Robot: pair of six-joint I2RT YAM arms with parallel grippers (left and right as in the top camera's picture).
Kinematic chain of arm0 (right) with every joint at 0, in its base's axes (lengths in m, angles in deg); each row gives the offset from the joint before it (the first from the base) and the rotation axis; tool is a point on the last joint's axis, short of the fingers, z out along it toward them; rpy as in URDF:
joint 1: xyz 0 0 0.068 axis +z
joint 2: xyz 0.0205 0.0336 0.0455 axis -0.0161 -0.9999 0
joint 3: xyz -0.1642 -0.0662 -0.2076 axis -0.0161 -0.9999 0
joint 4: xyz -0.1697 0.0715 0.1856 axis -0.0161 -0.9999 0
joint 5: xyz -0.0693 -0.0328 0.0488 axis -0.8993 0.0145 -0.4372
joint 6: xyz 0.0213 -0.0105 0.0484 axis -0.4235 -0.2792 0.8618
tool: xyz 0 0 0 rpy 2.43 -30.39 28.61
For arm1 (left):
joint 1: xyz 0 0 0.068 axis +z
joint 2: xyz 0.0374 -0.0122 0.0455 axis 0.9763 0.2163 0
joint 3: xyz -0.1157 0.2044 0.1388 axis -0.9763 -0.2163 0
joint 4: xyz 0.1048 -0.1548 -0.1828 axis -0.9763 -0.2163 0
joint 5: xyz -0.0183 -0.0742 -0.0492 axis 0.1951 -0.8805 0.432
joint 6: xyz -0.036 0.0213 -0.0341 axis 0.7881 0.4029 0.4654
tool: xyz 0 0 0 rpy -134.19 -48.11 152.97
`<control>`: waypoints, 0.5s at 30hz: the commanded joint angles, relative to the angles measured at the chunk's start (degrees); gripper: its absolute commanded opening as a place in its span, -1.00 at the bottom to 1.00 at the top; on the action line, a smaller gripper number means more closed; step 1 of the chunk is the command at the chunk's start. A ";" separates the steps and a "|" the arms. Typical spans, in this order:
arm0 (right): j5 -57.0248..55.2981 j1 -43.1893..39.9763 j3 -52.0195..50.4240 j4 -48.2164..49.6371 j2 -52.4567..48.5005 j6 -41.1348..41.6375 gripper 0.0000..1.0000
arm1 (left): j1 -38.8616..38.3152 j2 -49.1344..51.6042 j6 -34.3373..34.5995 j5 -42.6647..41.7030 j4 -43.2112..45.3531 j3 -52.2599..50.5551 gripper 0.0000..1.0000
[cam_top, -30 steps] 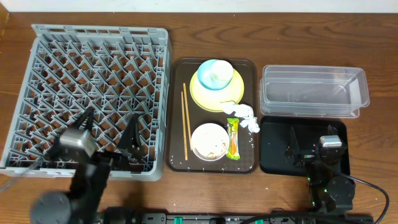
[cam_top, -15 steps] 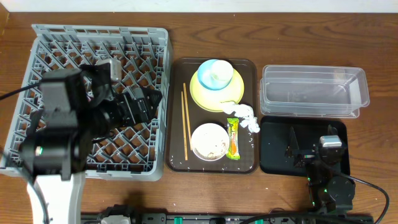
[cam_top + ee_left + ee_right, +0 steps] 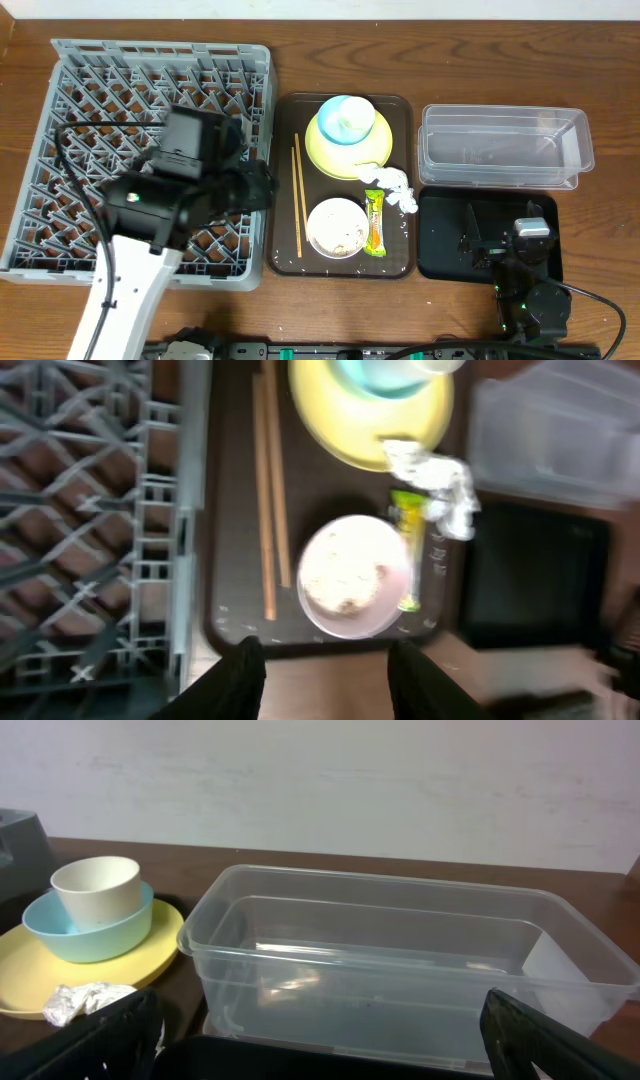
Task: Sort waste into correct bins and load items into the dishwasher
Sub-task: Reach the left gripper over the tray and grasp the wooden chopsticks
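On the brown serving tray (image 3: 284,250) lie the chopsticks (image 3: 297,200), a white bowl (image 3: 335,227) with rice crumbs, the yellow-green wrapper (image 3: 373,222) and the crumpled tissue (image 3: 396,186). The yellow plate (image 3: 345,150) carries the light blue bowl with a white cup in it. My left gripper (image 3: 258,187) hangs over the right edge of the grey dish rack (image 3: 160,48). In the left wrist view its jaws (image 3: 327,672) stand apart, holding nothing, at the tray's near edge below the bowl (image 3: 347,575) and chopsticks (image 3: 268,510). My right gripper (image 3: 320,1040) rests open over the black tray (image 3: 440,240), facing the clear tub (image 3: 400,980).
The clear tub (image 3: 505,147) stands behind the black tray at the right. The dish rack fills the table's left side, holding no dishes. A strip of bare wood runs along the front edge.
My left arm has swung from over the middle of the rack down and right to the rack's edge beside the brown tray, and its jaws have narrowed. The right arm has not moved.
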 commanded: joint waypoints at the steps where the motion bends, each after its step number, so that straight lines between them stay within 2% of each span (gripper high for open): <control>1: 0.44 -0.90 -0.07 -0.22 0.26 0.81 0.99 | -6.73 -0.28 9.20 15.37 1.29 -3.80 -0.15; 8: 0.44 -0.90 -0.07 -0.22 0.26 0.81 0.99 | -13.49 0.57 10.49 16.92 8.94 -12.33 -0.15; 10: 0.44 -0.90 -0.07 -0.22 0.26 0.81 0.99 | -14.23 1.05 10.49 16.92 11.65 -14.34 -0.34; 13: 0.44 -0.90 -0.07 -0.22 0.26 0.81 0.99 | -14.71 2.60 10.49 16.92 15.37 -17.00 -0.75; 15: 0.44 -0.90 -0.07 -0.22 0.26 0.81 0.98 | -14.71 4.31 10.49 16.96 15.78 -17.55 -0.84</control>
